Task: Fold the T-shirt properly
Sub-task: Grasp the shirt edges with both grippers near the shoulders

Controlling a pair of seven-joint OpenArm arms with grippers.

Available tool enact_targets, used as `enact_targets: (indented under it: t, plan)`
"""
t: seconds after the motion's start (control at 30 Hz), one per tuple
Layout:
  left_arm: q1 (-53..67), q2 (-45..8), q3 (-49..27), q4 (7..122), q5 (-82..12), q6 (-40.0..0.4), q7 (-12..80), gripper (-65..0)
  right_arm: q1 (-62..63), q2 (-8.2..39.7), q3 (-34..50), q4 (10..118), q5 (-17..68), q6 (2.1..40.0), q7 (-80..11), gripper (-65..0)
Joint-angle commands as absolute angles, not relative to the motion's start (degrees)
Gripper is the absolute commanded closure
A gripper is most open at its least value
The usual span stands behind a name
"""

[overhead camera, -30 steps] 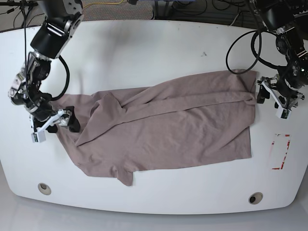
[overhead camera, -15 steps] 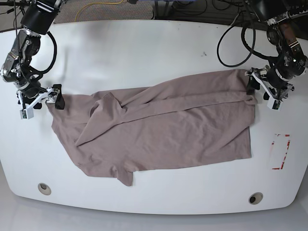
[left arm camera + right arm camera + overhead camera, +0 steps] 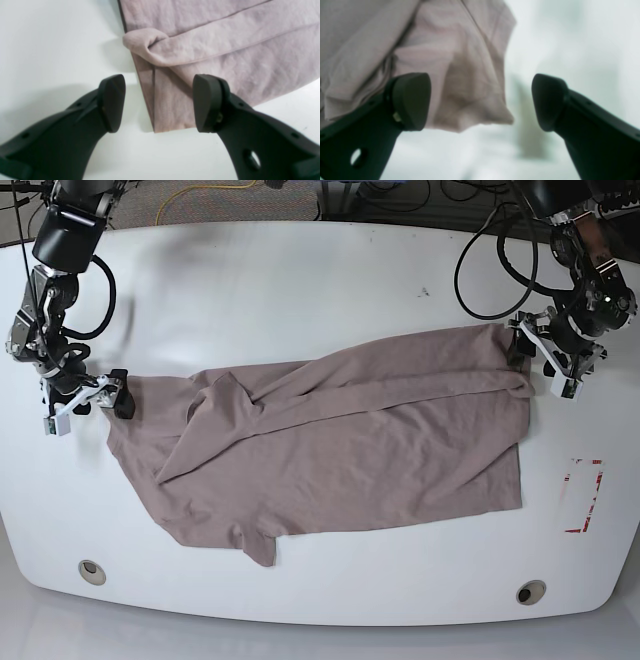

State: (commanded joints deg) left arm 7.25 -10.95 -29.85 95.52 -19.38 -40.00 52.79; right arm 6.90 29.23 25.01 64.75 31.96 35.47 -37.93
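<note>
The mauve-brown T-shirt (image 3: 350,450) lies crumpled and partly folded across the white table (image 3: 300,290). A diagonal fold runs from its left part to its right edge. My left gripper (image 3: 533,360) is at the shirt's upper right corner. In the left wrist view the left gripper (image 3: 158,102) is open, with a hemmed corner of the T-shirt (image 3: 225,37) lying between its fingers. My right gripper (image 3: 105,402) is at the shirt's upper left edge. The blurred right wrist view shows the right gripper (image 3: 480,102) open, a bunched flap of the T-shirt (image 3: 445,62) beyond its left finger.
A red-marked label (image 3: 583,495) lies on the table right of the shirt. Two round holes (image 3: 92,571) (image 3: 531,591) sit near the front edge. Cables run along the back edge behind the table.
The right gripper has moved up and left from the shirt's lower left edge to its upper left corner. The left gripper has shifted up and inward to the upper right corner. The shirt barely moved.
</note>
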Motion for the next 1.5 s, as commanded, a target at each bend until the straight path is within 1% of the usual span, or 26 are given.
enact_targets:
  t: [0.07, 0.23, 0.33, 0.53, 0.57, 0.6, 0.63, 0.7, 0.77, 0.9, 1.2, 1.27, 1.33, 1.43, 1.47, 1.5]
  plan:
    - [7.25, -10.95, -29.41, 95.52, -19.38, -40.0, 52.79, -39.7, 6.9, 29.14, 24.92, 64.31, 31.96, 35.47, -37.76, -55.8]
    - [7.25, -10.95, -29.14, 95.52, -19.38, -40.0, 52.79, -40.0, 6.9, 27.56, 24.92, 63.87, 31.96, 35.47, -37.76, -37.1]
    - [7.25, -10.95, -29.05, 95.52, -19.38, -40.0, 52.79, -40.1, 6.81, 27.21, 24.92, 63.87, 31.96, 35.47, -37.76, -27.6]
    - [7.25, -11.21, -29.05, 94.99, -19.38, -40.0, 52.79, -40.1, 6.46, 26.68, 24.92, 63.87, 31.96, 35.47, -37.85, -14.7]
    - [7.25, -11.38, -29.05, 94.37, -19.38, -40.0, 52.79, -40.1, 6.46, 26.15, 24.92, 63.87, 31.96, 35.47, -37.93, -11.1]
    - [7.25, -11.38, -29.14, 94.02, -19.38, -40.0, 52.79, -40.1, 6.46, 26.07, 24.92, 63.87, 31.96, 35.47, -37.93, -10.0]
    - [7.16, -11.47, -29.14, 92.88, -19.38, -40.0, 52.79, -40.1, 6.46, 25.8, 24.92, 63.87, 31.96, 35.47, -38.02, -6.2]
    - [7.16, -11.65, -29.14, 91.3, -19.38, -40.0, 52.79, -40.1, 6.46, 25.8, 24.92, 63.87, 31.96, 35.47, -38.02, -2.7]
    - [7.16, -12.53, -28.97, 89.63, -19.38, -40.0, 52.79, -40.1, 6.46, 25.8, 24.92, 63.87, 31.96, 35.47, -38.02, -1.3]
    - [7.08, -12.88, -28.88, 86.81, -19.47, -40.0, 52.79, -40.1, 6.46, 25.63, 24.92, 63.87, 31.96, 35.47, -38.11, -1.4]
    - [7.16, -12.88, -28.79, 86.02, -19.38, -40.0, 52.79, -39.4, 6.46, 25.63, 24.92, 63.96, 31.96, 35.47, -38.11, -1.0]
    - [7.16, -12.97, -27.82, 86.02, -19.38, -40.0, 52.79, -36.7, 6.37, 25.63, 24.92, 64.04, 31.96, 35.47, -38.11, -0.8]
    - [7.25, -13.05, -26.33, 85.76, -19.3, -40.0, 52.79, -28.9, 6.2, 25.63, 24.92, 64.13, 31.96, 35.47, -38.11, -0.6]
    - [7.25, -13.49, -23.34, 84.09, -19.3, -40.0, 52.79, -13.9, 5.49, 25.63, 24.92, 64.4, 31.96, 35.47, -38.11, -0.6]
    - [7.25, -13.93, -22.64, 83.47, -19.3, -40.0, 52.79, -9.9, 5.49, 25.63, 24.92, 64.4, 31.96, 35.47, -38.11, -0.6]
    - [7.08, -14.46, -21.67, 82.51, -19.3, -40.0, 52.79, -3.3, 5.32, 25.63, 24.92, 64.4, 31.96, 35.47, -38.11, -0.6]
